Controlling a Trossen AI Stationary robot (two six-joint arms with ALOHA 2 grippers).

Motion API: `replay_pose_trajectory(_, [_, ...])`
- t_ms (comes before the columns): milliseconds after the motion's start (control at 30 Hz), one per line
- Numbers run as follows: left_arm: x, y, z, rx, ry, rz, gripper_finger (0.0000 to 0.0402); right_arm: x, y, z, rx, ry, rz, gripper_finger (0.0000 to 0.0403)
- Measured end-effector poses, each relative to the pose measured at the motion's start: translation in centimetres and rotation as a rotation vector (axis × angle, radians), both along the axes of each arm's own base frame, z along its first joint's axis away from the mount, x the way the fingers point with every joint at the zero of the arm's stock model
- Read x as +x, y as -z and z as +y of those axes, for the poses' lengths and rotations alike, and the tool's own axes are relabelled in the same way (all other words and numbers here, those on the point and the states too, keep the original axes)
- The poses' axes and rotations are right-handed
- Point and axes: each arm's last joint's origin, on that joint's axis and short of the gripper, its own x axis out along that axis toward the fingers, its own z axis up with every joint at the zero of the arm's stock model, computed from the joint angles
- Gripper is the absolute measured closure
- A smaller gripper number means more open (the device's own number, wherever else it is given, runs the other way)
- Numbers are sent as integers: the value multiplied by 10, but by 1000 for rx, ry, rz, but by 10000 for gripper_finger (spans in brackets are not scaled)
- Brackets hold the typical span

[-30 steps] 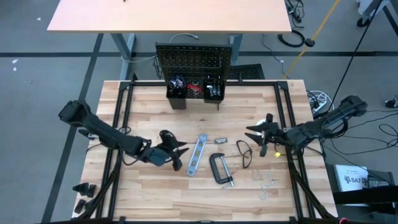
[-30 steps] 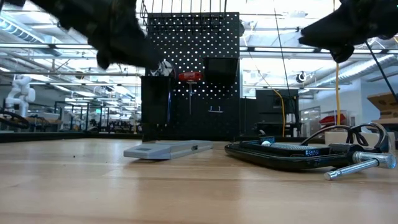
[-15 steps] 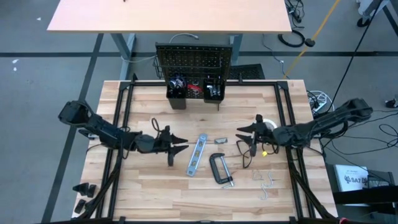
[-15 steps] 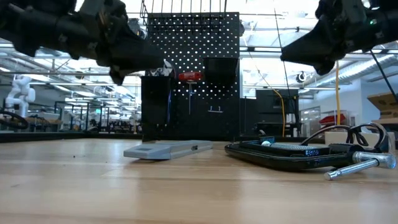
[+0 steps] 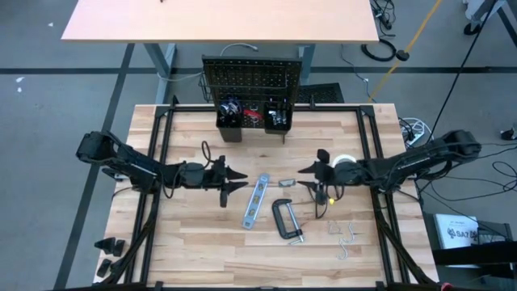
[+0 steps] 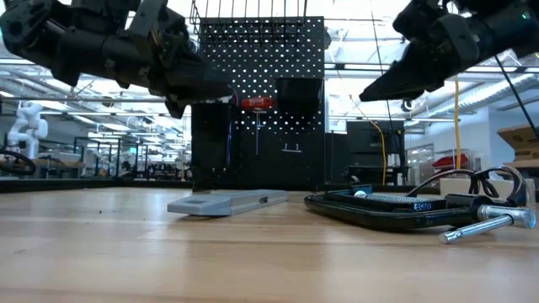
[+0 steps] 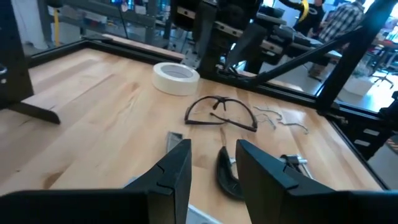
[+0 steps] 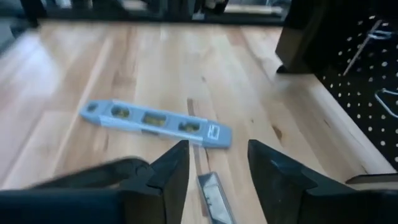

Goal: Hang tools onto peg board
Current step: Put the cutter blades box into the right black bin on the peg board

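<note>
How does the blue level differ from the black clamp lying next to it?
The level is a straight, slim, silver-blue bar; the clamp is a black C-shaped frame with a silver screw sticking out. The level lies nearer the left gripper, the clamp nearer the right gripper. Both lie flat on the table, untouched.

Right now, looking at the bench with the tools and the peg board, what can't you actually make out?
- Bins on the peg board: high view, contents too small to identify.
- Glasses: high view, partly under the right gripper; the left wrist view shows them whole.
- C-clamp: low view, flattened edge-on.
- Small metal hooks: high view, too small to count.
- Level: right wrist view, blurred.
</note>
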Motion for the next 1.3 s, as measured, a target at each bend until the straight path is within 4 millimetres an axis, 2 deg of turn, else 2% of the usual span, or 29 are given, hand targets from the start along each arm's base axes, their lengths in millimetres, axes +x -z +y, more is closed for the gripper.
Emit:
replay_pose_trajectory(100, [1,-2,-1,0,3,-9,281,9,-7,2,-39,-11,75,229])
replay_pose_trajectory(200, [2,-6,-1,10,5,-45,281,19,-4,-1,-53,1,139,220])
replay_pose_trajectory(367, [2,-10,-1,75,4,-83,281,30,16,-14,40,-38,229,212])
replay_pose_trajectory(733, [2,-7,1,110,-24,-57,281,44,60,-40,-2,1,411,182])
replay_pose_trajectory(967, [3,-7,8,111,-52,-52,281,53,76,-42,33,-117,415,184])
replay_pose_trajectory(1133, [3,-7,20,127,-97,-50,281,54,83,-43,13,-120,438,185])
replay_pose_trajectory(1300, [4,-8,30,118,-55,-61,281,57,90,-47,23,-118,446,185])
